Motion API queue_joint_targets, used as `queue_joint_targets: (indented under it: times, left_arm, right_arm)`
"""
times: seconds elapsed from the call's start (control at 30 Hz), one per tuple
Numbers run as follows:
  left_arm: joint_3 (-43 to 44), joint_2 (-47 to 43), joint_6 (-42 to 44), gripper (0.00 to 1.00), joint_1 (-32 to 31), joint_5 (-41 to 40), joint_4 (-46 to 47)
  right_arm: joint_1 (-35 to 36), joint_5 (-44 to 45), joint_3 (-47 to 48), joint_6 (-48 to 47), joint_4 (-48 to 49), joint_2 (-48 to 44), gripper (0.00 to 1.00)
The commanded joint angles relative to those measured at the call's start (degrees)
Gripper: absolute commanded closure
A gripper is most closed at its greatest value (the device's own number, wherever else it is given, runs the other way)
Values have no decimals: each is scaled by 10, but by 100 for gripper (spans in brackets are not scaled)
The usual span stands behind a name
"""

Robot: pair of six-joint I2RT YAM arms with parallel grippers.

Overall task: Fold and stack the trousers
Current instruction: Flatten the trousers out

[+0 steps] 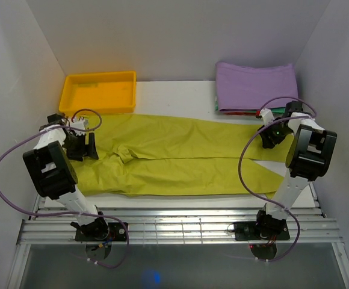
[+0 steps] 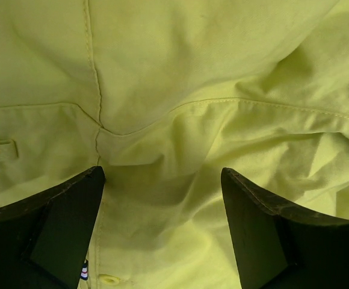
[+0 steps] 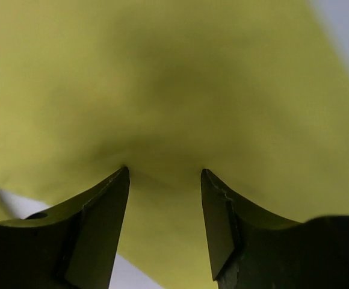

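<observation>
**Trousers flat, both grippers low on the cloth**

Chartreuse trousers (image 1: 180, 156) lie spread across mid-frame, waist at left, legs running right, seams and a belt loop showing; left gripper (image 1: 85, 147) released, jaws wide over the seat, holding nothing; right gripper (image 3: 165, 171) at the leg ends, jaws half apart with cloth between them, a real pinch I cannot tell; yellow tray (image 1: 99, 76) upper left; purple folded cloth (image 1: 256, 84) upper right.

Between yellow bin (image 1: 99, 91) and purple cloth stack (image 1: 256, 85) lies bare table (image 1: 174, 96); trousers (image 1: 174, 159) cover the middle.
</observation>
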Motion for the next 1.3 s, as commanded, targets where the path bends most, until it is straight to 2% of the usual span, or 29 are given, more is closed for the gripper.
queue_joint_targets:
  times: [0.0, 0.1, 0.2, 0.27, 0.33, 0.43, 0.6, 0.63, 0.77, 0.83, 0.97, 1.1, 1.27]
  left_arm:
    - [-7, -7, -6, 12, 11, -18, 24]
    - [15, 30, -19, 13, 10, -13, 37]
    - [78, 80, -48, 14, 10, 4, 37]
    - [130, 101, -71, 14, 10, 20, 36]
    - [159, 120, -87, 13, 10, 34, 32]
    - [200, 121, -99, 12, 10, 44, 15]
    - [175, 52, -71, 9, 11, 36, 10]
    - [151, 37, -64, 8, 10, 31, 11]
    - [81, -26, -41, 8, 11, 10, 21]
    - [49, -41, -37, 7, 13, 7, 32]
    - [28, -58, -38, 7, 13, 21, 31]
    - [25, -63, -35, 7, 12, 28, 27]
    - [20, -62, -28, 7, 12, 32, 25]
  right_arm:
    - [7, 55, 56, 83, 65, 69, 43]
    - [14, 74, 112, 101, 95, 119, 41]
    - [15, 66, 188, 121, 76, 141, 38]
    - [15, 46, 216, 126, 61, 124, 35]
    - [15, 19, 228, 129, 46, 103, 28]
    - [15, -11, 238, 110, -28, 47, 24]
    - [11, -20, 167, 1, -219, -80, 28]
    - [8, -3, 119, -15, -238, -97, 28]
    - [-13, 48, -20, -56, -252, -181, 28]
    - [-29, 55, -79, -71, -257, -196, 24]
    - [-57, 89, -145, -98, -233, -218, 17]
    - [-140, 115, -142, -146, -241, -216, 11]
    - [-251, 85, -53, -305, -348, -203, 10]
